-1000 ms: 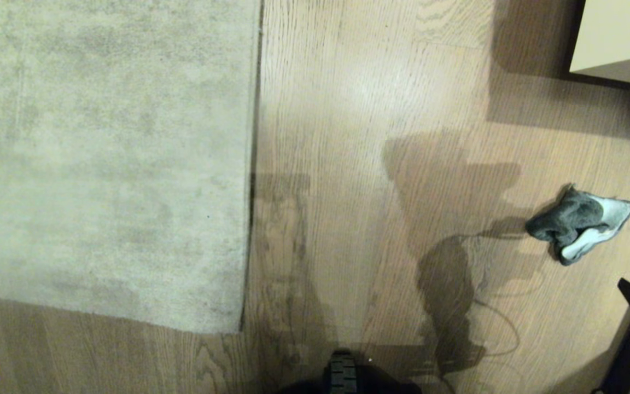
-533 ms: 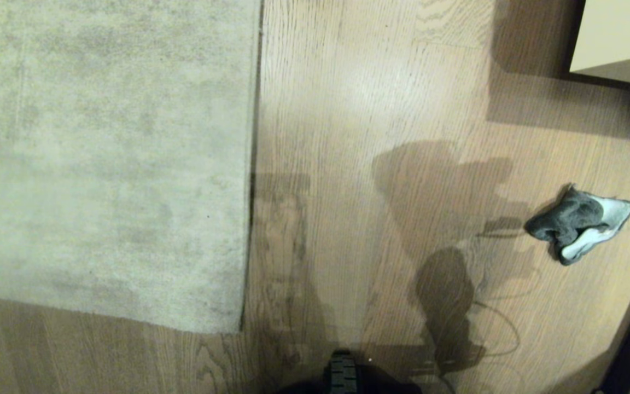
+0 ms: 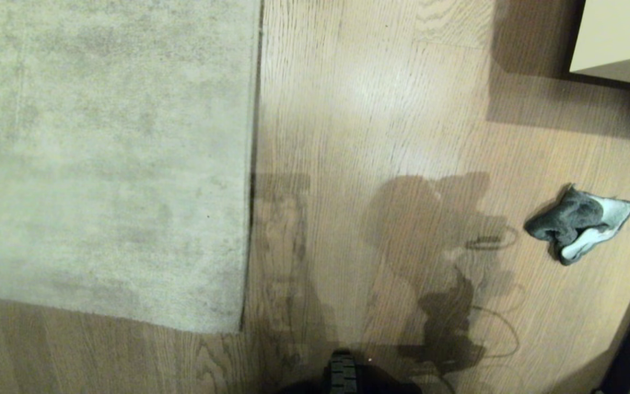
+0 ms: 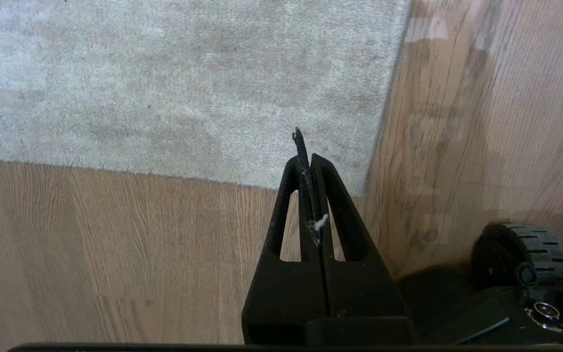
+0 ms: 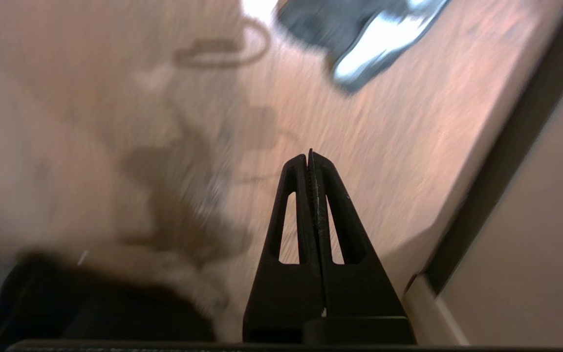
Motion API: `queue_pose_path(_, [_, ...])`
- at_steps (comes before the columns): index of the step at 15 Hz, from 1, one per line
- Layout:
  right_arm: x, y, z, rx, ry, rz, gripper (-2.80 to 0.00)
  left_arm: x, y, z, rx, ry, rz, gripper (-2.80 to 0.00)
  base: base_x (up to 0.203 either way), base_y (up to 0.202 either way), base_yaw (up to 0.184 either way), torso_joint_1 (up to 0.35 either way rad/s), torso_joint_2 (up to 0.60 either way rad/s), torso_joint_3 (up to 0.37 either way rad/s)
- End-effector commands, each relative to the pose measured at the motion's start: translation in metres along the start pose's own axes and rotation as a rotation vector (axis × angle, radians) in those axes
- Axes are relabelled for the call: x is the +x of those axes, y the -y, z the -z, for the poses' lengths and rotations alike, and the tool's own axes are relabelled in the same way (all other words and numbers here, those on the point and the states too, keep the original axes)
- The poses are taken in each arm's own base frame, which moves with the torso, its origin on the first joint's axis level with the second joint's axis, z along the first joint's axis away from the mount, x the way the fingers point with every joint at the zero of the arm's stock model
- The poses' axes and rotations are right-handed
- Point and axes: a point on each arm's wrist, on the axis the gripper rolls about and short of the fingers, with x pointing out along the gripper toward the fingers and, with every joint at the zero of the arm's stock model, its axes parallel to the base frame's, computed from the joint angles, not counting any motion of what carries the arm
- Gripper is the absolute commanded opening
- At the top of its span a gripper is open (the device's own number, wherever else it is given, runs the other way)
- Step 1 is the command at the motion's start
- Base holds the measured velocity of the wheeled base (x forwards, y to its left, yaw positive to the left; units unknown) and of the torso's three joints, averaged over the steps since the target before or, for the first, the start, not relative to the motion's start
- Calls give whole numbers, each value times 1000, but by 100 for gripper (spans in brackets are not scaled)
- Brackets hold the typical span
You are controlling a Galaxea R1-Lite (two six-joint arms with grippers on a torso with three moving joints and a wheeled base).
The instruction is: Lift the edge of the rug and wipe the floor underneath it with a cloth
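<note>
Wooden floor (image 3: 380, 109) filled the frame's right; the rug (image 3: 101, 153) lay flat upper left, its edge (image 3: 252, 164) probably heavy but limp, best pinched at the hem. The cloth (image 3: 575, 221), soft and light, sat crumpled far right. Both the left gripper (image 4: 306, 156) and right gripper (image 5: 309, 161) were closed, empty.

The rug (image 3: 107, 158) lies flat on the floor (image 3: 359, 109), filling the nine-to-eleven o'clock side — its edge (image 3: 253, 164) runs toward twelve. The cloth (image 3: 577, 223) sits on bare planks at three o'clock, well apart from it.
</note>
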Motion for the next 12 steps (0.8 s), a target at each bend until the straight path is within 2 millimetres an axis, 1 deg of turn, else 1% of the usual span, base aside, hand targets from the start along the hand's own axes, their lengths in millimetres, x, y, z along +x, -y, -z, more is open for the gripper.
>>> queue_pose_path(1, [-28, -3, 13, -9, 74, -41, -280, 0, 0, 0, 0, -1, 0, -280, 0, 0, 0, 0, 0, 0])
queue_pose_path(2, [-34, -3, 20, -11, 72, -54, -280, 0, 0, 0, 0, -1, 0, -280, 0, 0, 0, 0, 0, 0])
queue_pose_path(3, [-38, -4, 29, -14, 35, -69, -280, 0, 0, 0, 0, -1, 0, -280, 0, 0, 0, 0, 0, 0])
queue_pose_path(4, [-40, -3, 34, -14, 3, -74, -280, 0, 0, 0, 0, -1, 0, -280, 0, 0, 0, 0, 0, 0])
queue_pose_path(5, [-40, -3, 35, -16, -6, -75, -280, 0, 0, 0, 0, -1, 0, -280, 0, 0, 0, 0, 0, 0])
queue_pose_path(7, [-45, -3, 39, -14, 19, -100, -280, 0, 0, 0, 0, -1, 0, -280, 0, 0, 0, 0, 0, 0])
queue_pose_path(8, [-49, -3, 44, -18, 29, -111, -280, 0, 0, 0, 0, -1, 0, -280, 0, 0, 0, 0, 0, 0])
queue_pose_path(11, [-61, -2, 53, -11, 145, -120, -280, 0, 0, 0, 0, -1, 0, -280, 0, 0, 0, 0, 0, 0])
queue_pose_path(12, [-62, -1, 53, -9, 157, -123, -280, 0, 0, 0, 0, 0, 0, -280, 0, 0, 0, 0, 0, 0])
